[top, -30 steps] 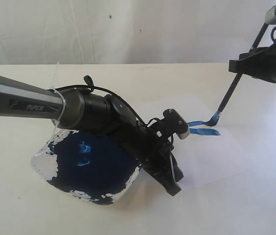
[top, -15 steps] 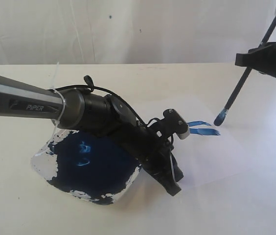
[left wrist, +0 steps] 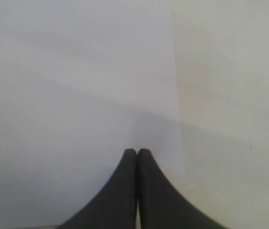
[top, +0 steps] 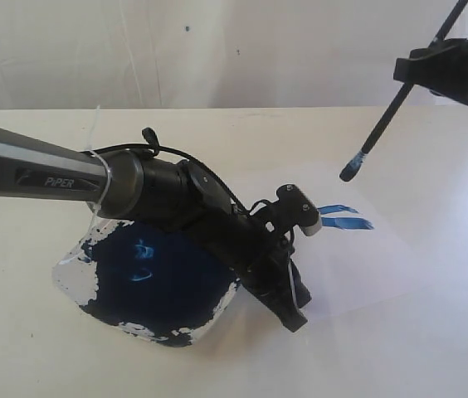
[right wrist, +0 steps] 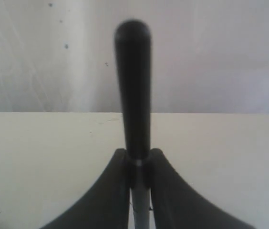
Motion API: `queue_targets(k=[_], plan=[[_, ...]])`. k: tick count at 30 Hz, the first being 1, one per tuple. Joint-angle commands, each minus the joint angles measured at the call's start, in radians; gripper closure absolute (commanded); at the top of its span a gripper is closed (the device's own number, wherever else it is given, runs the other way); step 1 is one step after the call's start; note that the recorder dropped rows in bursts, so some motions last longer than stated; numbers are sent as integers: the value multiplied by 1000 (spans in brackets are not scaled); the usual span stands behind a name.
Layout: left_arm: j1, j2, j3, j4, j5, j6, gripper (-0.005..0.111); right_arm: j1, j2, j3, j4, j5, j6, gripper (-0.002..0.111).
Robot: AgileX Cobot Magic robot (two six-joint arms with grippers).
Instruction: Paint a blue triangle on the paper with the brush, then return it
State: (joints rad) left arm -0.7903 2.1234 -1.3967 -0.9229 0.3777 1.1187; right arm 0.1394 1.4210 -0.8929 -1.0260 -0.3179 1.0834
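Over the far edge of the white square paper (top: pixel 367 265), my right gripper (top: pixel 412 70) clamps the thin black-handled brush (top: pixel 379 128); I'd carry it steadily, tip clear of the two short blue strokes.

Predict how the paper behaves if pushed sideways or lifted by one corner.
Likely floppy and very light: the paper lies thin and flat on the table, so a lifted corner should droop. Pushed, it would probably slide on that smooth surface; the shut left gripper appears to pin its edge.
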Motion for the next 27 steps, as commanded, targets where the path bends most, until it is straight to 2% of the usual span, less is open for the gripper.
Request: queue_targets(k=[1,8,27], plan=[[0,1,1,-13,16,3,107,0,13,-49,-5,139,97,108],[0,1,1,-13,16,3,107,0,104,-78,-56,84,171,108],[0,1,1,-13,16,3,107,0,104,-25,-117,93,214,108]])
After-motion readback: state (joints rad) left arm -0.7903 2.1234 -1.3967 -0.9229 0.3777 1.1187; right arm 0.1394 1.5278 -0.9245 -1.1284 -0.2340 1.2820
